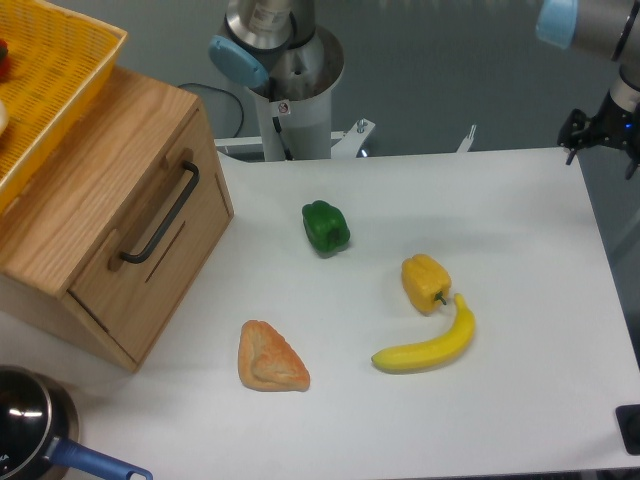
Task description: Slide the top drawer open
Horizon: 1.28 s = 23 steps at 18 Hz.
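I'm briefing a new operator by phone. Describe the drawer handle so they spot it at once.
Find the wooden cabinet at the table's left edge, under the yellow basket. On the top drawer, its front panel facing the vegetables, runs a long black bar handle, the only dark metal on the oak.

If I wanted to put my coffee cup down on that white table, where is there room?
The widest bare patch is the table's right side, past the yellow pepper and banana. Another runs along the front edge, between the bread and banana. The left is crowded: the wooden box with its drawer, and the pot at the corner.
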Each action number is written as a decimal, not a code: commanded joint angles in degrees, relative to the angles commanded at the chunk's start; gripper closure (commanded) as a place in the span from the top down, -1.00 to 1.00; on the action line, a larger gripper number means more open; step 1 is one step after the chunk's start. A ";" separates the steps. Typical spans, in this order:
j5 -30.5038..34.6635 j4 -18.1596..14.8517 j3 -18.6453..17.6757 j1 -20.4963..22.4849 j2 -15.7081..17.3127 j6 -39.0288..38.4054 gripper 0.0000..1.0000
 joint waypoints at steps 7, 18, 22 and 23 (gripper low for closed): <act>0.61 -0.44 1.67 -5.80 -1.23 -5.72 1.00; -5.71 -9.31 -1.04 -16.17 2.89 -28.29 1.00; -6.76 -9.84 -4.65 -18.72 6.06 -29.09 1.00; -7.29 -10.63 -4.83 -19.51 6.32 -29.36 1.00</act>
